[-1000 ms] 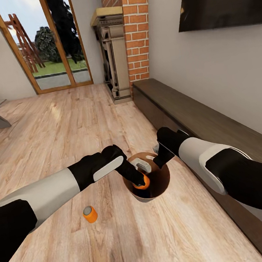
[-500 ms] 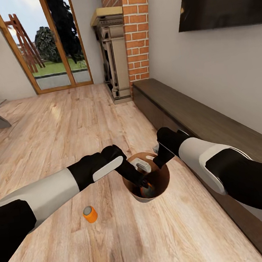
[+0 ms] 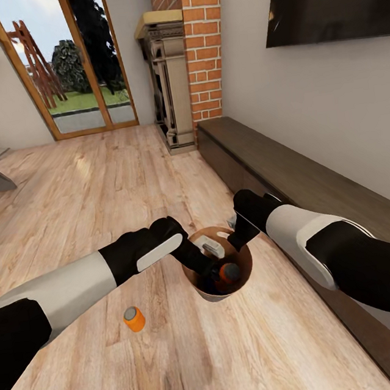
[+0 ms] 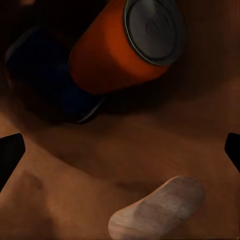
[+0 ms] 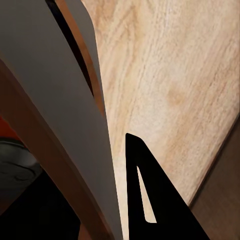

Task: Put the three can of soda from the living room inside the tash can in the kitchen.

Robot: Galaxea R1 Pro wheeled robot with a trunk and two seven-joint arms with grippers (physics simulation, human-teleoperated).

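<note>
The bin (image 3: pixel 220 290) is held at its far rim by the right gripper (image 3: pixel 241 231), whose jaws are pinched on the wall; in the right wrist view the grey wall (image 5: pixel 60 130) is seen running between the fingers. The left gripper (image 3: pixel 209 266) is hung just inside the bin's mouth with its fingers spread and nothing between them, as is seen in the left wrist view, where the two dark fingertips (image 4: pixel 10 155) stand far apart. Below it an orange can (image 4: pixel 120 47) is lying tilted on the bin's bottom, leaning on the blue can (image 4: pixel 45 75); its grey top is turned up toward the camera (image 3: pixel 230 271).

One can (image 3: pixel 134 319) is left outside, standing upright on the plank floor (image 3: pixel 96 189), well apart from the bin and on the left arm's side. It lies on the near side and to the left of the left gripper, so that arm is judged the nearer one. With its long axis vertical, a grasp from the side or from above would be called for once the gripper is lifted clear of the rim
</note>
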